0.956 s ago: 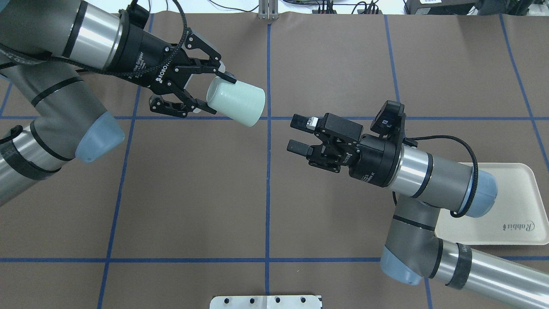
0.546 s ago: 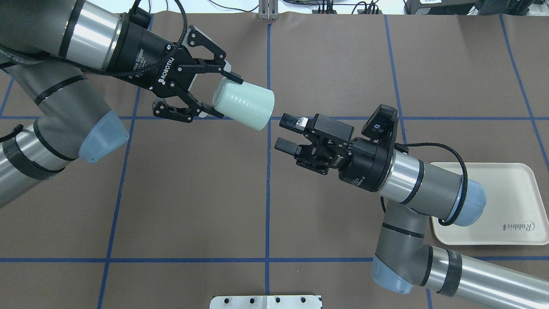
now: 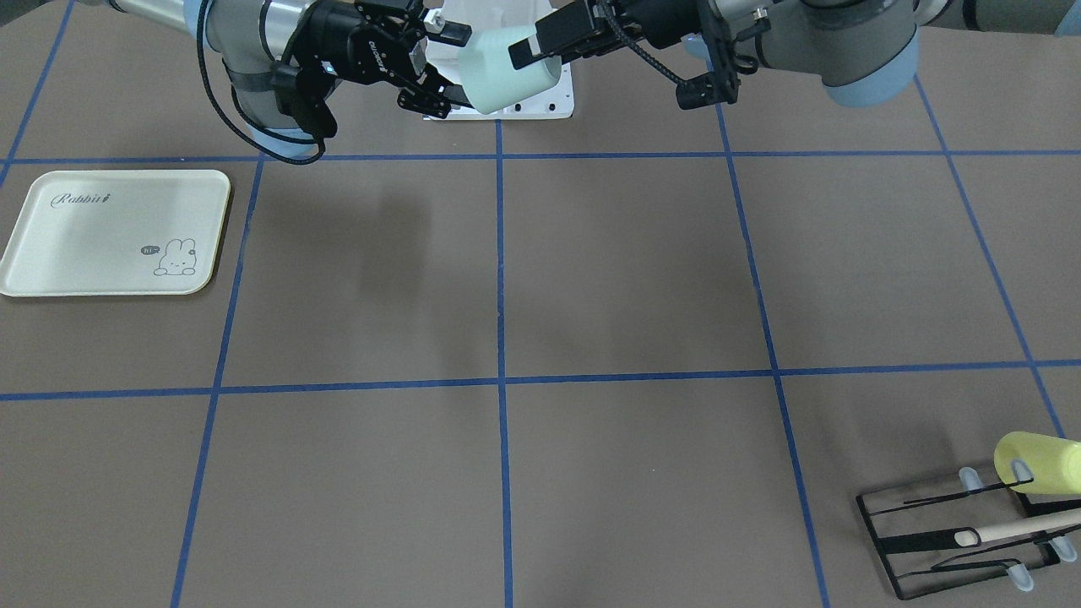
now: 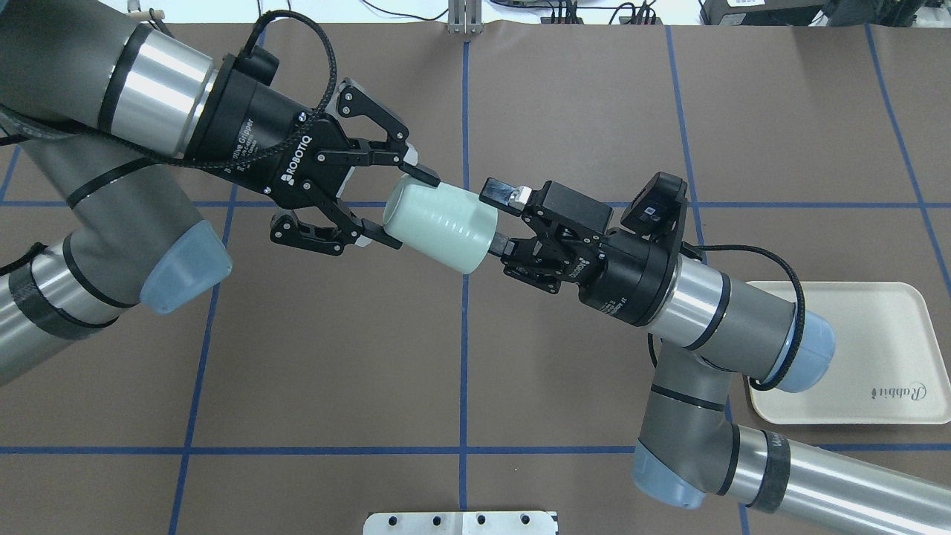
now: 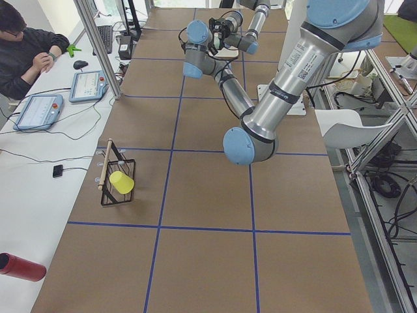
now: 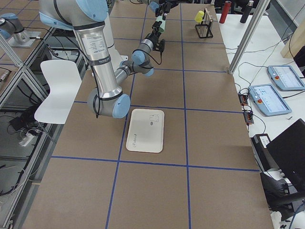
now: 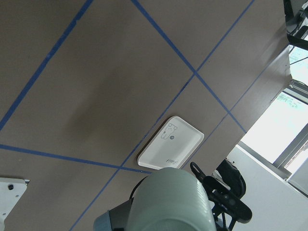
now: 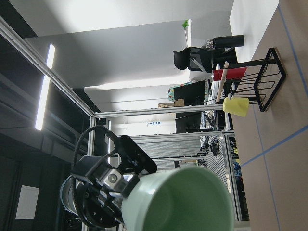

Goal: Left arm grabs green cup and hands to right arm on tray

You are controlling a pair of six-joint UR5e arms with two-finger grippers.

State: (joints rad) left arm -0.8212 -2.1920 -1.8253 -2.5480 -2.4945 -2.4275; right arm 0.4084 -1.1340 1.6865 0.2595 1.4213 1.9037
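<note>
Plastic by the look of it, light, stiff, probably slick, the green cup (image 4: 440, 229) is hanging sideways in the air well apart from the tray (image 4: 877, 327), the left gripper (image 4: 407, 208) clamping its base end while the right gripper (image 4: 496, 217), jaws parted, is straddling the rim, a sensible hold.
</note>
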